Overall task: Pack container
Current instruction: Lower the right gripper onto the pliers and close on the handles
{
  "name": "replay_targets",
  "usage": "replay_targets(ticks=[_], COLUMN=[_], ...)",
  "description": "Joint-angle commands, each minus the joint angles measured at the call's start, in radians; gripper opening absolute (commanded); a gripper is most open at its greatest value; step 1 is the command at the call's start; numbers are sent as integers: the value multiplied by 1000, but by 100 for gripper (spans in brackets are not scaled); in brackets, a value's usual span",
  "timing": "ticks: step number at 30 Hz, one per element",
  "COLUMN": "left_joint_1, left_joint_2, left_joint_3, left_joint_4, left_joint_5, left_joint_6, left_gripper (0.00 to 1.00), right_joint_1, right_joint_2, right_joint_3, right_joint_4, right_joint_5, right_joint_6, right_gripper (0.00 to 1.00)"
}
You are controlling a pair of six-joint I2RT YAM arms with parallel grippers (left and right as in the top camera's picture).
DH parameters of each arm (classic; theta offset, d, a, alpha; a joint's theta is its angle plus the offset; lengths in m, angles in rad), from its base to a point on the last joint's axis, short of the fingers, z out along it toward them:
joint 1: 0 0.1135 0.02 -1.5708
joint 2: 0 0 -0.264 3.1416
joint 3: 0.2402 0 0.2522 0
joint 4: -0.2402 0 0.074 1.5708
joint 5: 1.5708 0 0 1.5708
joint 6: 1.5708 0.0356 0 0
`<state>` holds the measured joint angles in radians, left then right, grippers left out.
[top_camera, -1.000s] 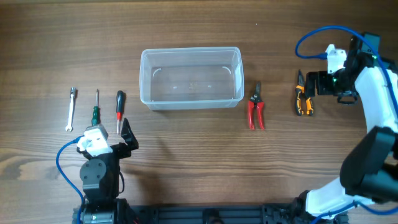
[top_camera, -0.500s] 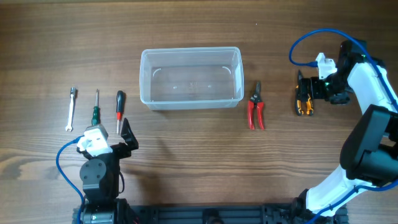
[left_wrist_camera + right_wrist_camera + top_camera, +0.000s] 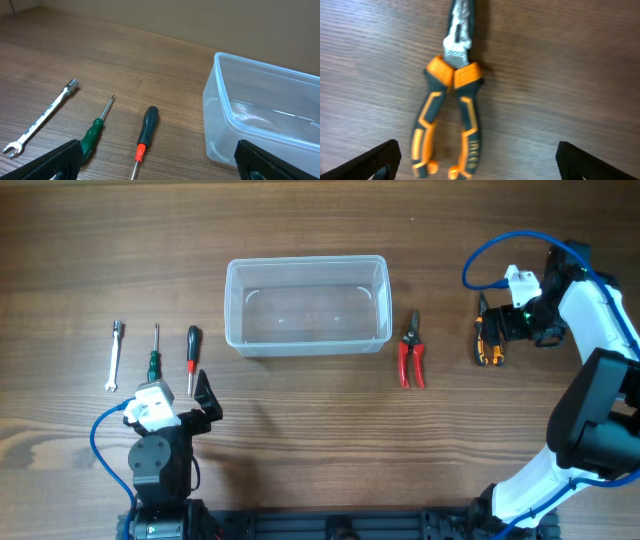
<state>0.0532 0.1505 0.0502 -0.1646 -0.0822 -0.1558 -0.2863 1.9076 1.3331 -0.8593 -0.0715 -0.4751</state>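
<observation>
The clear plastic container stands empty at the table's middle back; it also shows in the left wrist view. Orange-and-black pliers lie at the right, and in the right wrist view they sit on the wood between the fingers. My right gripper hovers over them, open and empty. Red pruning shears lie right of the container. A wrench, a green screwdriver and a red-and-black screwdriver lie at the left. My left gripper is open near the red-and-black screwdriver.
The table is brown wood. A blue cable loops above the right arm. The left arm's base stands at the front left edge.
My right gripper has moved left and a little down, from beside the pliers to over them. The left arm has not moved.
</observation>
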Motion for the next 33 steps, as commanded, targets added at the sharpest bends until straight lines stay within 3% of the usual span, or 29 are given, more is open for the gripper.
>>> replay_targets(ticks=[1, 13, 33], left_joint_1=[-4, -4, -4], left_joint_2=[-5, -5, -5], left_joint_3=[-1, -1, -1], left_joint_4=[-1, -1, -1], left_joint_5=[-9, -9, -9], left_joint_6=[-8, -8, -8], left_gripper=[100, 100, 100], right_joint_1=[-3, -3, -3], right_joint_2=[13, 18, 126], right_joint_3=[10, 2, 0], right_joint_4=[35, 145, 85], right_joint_5=[92, 22, -11], right_joint_6=[-76, -21, -49], right_gripper=[100, 100, 100])
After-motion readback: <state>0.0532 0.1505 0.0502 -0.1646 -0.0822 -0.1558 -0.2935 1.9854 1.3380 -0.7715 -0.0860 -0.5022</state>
